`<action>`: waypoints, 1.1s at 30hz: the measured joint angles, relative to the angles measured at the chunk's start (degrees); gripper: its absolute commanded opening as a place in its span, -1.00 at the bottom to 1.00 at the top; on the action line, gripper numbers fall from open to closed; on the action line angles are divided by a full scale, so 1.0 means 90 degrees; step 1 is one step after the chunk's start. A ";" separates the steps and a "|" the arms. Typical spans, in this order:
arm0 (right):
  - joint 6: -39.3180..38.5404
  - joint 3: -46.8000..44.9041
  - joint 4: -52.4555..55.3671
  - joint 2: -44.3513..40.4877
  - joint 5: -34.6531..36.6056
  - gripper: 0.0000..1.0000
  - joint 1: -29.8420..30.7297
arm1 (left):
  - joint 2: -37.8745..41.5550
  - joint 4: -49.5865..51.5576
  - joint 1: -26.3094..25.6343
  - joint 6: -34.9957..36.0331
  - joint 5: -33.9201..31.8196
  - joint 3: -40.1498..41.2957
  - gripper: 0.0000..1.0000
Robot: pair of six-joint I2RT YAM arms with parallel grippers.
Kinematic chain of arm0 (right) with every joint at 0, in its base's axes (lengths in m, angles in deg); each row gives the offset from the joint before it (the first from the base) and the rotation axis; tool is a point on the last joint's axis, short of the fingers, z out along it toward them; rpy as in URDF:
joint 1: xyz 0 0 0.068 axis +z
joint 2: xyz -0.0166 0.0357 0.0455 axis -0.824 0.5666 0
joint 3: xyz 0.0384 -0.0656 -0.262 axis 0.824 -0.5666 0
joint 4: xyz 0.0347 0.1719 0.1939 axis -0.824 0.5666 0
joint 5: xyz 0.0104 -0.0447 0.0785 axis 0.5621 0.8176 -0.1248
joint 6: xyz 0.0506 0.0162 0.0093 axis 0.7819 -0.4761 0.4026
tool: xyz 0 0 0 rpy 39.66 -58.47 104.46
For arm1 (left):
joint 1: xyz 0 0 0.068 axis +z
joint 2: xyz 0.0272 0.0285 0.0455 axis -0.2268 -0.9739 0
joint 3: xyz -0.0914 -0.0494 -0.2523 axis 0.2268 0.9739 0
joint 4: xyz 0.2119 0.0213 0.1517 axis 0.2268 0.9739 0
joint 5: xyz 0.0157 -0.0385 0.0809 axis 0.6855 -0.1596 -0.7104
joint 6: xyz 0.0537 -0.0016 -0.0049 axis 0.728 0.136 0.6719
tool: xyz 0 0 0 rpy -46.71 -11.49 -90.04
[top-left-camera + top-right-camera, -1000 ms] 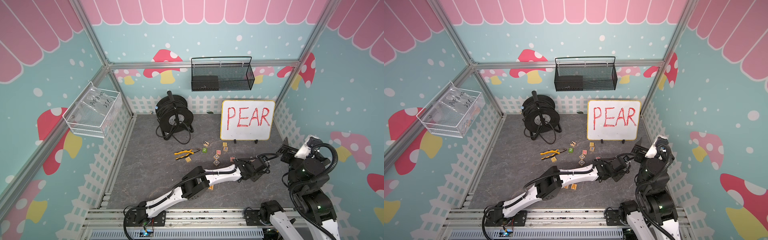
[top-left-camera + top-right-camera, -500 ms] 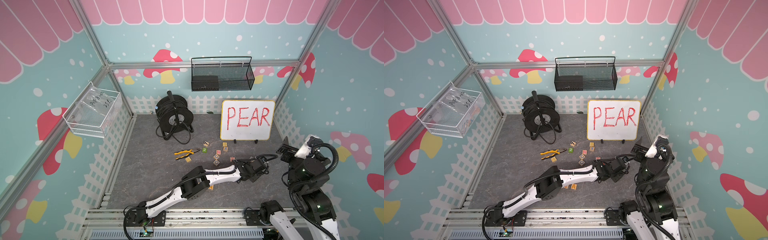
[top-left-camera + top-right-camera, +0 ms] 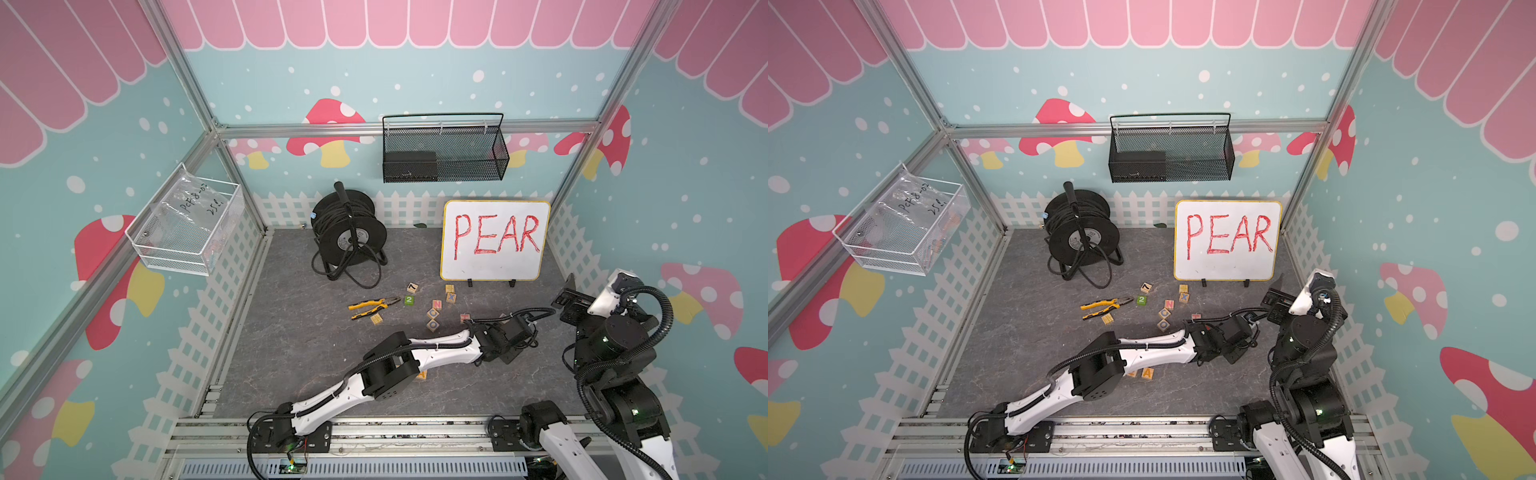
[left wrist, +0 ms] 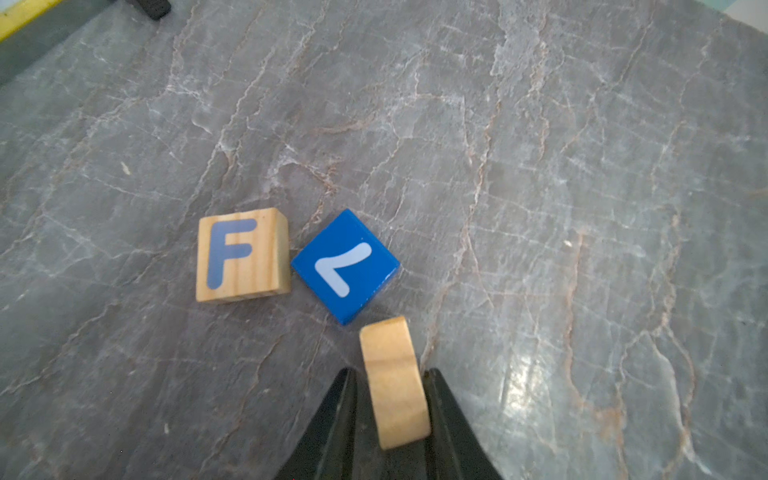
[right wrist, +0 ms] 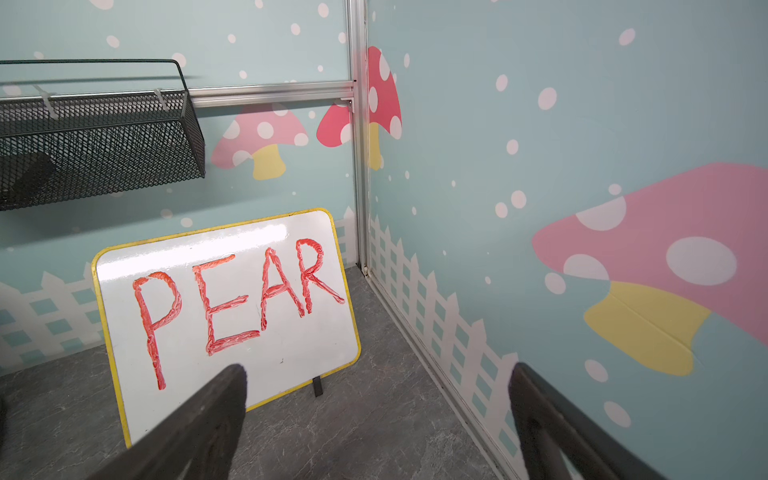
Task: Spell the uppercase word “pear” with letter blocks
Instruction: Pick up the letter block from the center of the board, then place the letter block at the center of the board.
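In the left wrist view my left gripper (image 4: 390, 372) is closing on a pale-wood letter block (image 4: 395, 382). The block tilts between the black fingers (image 4: 440, 399) and shows only a plain side, so its letter is hidden. In both top views the left arm stretches low over the floor to the right, and its wrist (image 3: 505, 336) covers the block. An orange A block (image 3: 1147, 373) lies by the arm's elbow, with another block (image 3: 1132, 374) half hidden beside it. My right gripper (image 5: 376, 370) is open and empty, raised near the right wall (image 3: 567, 297).
A wooden F block (image 4: 243, 254) and a blue number cube (image 4: 345, 266) lie just beyond the block between my left fingers. Further back are N (image 3: 436, 304), C, O and X blocks, a green 2 cube (image 3: 409, 300), pliers (image 3: 372, 307), a cable reel (image 3: 348, 232) and the PEAR whiteboard (image 3: 494, 241).
In the top views the left arm has barely shifted at the right of the floor. The right arm has not moved.
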 measured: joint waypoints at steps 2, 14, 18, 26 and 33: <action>-0.0002 -0.0019 -0.0012 0.0000 0.0000 0.99 0.0000 | 0.0000 -0.0002 0.0000 0.0000 -0.0036 0.0000 -0.47; -0.0024 -0.0066 -0.0032 -0.0022 0.0002 0.99 0.0000 | 0.0044 -0.0056 0.0000 0.0005 -0.0316 0.0109 -0.54; -0.0017 -0.0087 -0.0041 -0.0022 -0.0024 0.99 0.0000 | 0.0321 -0.0097 0.0000 0.0061 -0.0447 0.0546 -0.55; 0.0131 -0.0124 -0.0041 0.0158 -0.0474 0.99 0.0000 | 0.1540 -0.0328 0.0002 0.0221 -0.0704 0.1875 -0.56; 0.0522 -0.0257 -0.0049 0.0279 -0.0964 0.99 0.0000 | 0.2880 -0.0636 0.0005 0.0216 -0.1078 0.3356 -0.59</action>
